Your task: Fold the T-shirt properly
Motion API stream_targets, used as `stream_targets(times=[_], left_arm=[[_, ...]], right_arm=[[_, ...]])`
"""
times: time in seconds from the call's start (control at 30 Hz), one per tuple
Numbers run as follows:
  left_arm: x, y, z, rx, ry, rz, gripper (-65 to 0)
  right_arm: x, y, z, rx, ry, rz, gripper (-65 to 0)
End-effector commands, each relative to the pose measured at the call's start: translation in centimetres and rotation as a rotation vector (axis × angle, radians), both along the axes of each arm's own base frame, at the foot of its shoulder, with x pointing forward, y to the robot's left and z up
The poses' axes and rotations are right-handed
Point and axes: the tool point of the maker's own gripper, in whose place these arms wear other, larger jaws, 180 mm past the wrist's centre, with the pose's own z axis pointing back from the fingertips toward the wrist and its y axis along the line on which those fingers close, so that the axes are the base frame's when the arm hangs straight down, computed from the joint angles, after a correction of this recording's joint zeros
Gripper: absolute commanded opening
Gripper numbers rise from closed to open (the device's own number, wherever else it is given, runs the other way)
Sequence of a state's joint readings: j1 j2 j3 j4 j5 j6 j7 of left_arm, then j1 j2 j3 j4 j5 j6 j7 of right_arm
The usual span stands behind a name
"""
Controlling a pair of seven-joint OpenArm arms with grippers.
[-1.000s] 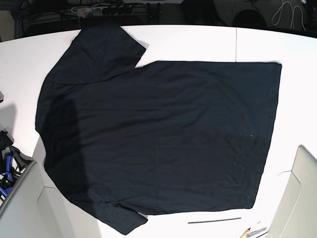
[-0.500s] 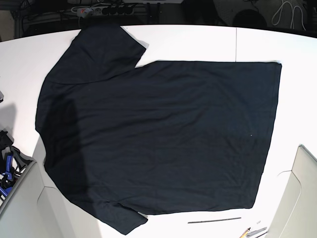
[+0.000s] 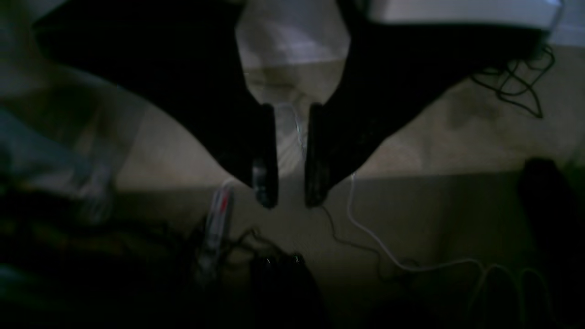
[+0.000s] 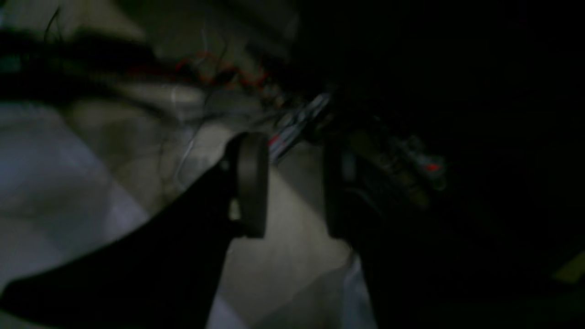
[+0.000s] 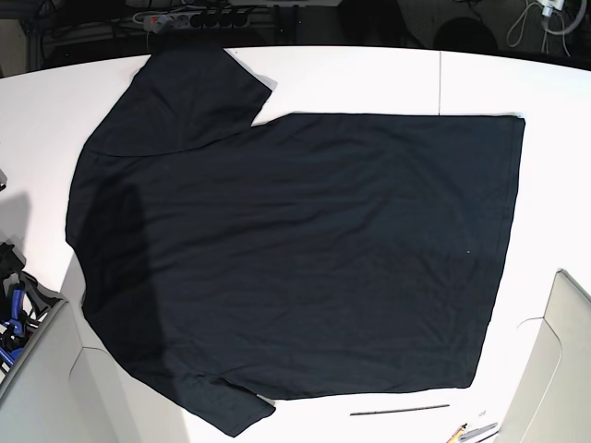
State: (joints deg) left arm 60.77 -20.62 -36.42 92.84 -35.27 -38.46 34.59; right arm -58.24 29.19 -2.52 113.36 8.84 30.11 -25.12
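The black T-shirt (image 5: pixel 295 249) lies spread flat on the white table (image 5: pixel 369 78) in the base view. Its hem is at the right, and one sleeve (image 5: pixel 189 92) is at the back left and the other (image 5: pixel 222 411) at the front left. A bit of a gripper shows at the top right corner of the base view. In the left wrist view my left gripper (image 3: pixel 291 201) hangs over the floor beside the table, jaws apart and empty. In the right wrist view my right gripper (image 4: pixel 292 151) is also off the table over dim floor clutter, jaws apart and empty. The shirt shows in neither wrist view.
White arm covers stand at the front left (image 5: pixel 37 378) and front right (image 5: pixel 563 360) corners. A thin dark rod (image 5: pixel 399 409) and pens (image 5: pixel 473 431) lie at the front edge. A power strip (image 5: pixel 175 17) sits behind the table. Cables (image 3: pixel 411 262) lie on the floor.
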Motion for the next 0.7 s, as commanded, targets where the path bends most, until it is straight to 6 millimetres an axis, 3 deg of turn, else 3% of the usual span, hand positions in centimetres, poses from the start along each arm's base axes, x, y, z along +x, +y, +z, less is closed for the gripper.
stream_targets(times=[0.0, 0.1, 0.33, 0.5, 0.57, 0.67], left_arm=[[0.3, 0.8, 1.1, 0.011, -0.018, 0.009, -51.1], [1.9, 2.0, 3.0, 0.019, -0.081, 0.059, -50.8], [5.2, 3.3, 6.3, 0.066, -0.205, 0.056, -41.9], [7.2, 2.8, 7.6, 0.078, -0.277, 0.016, -41.5], [7.9, 2.8, 8.1, 0.082, -0.310, 0.005, -37.9], [9.0, 3.1, 8.8, 0.083, -0.350, -0.010, -29.9]], right_arm=[[0.9, 0.2, 1.1, 0.030, -0.030, -0.018, -44.8], [3.0, 0.2, 2.6, 0.061, -0.080, -0.062, -44.8], [7.0, -1.5, 5.3, 0.066, -0.167, -0.220, -44.8], [10.5, -5.3, 6.7, 0.029, -0.261, -0.379, -44.8], [11.9, -7.0, 7.4, 0.024, -0.299, -0.450, -44.2], [13.5, -9.0, 8.2, 0.071, -0.312, -0.570, -34.8]])
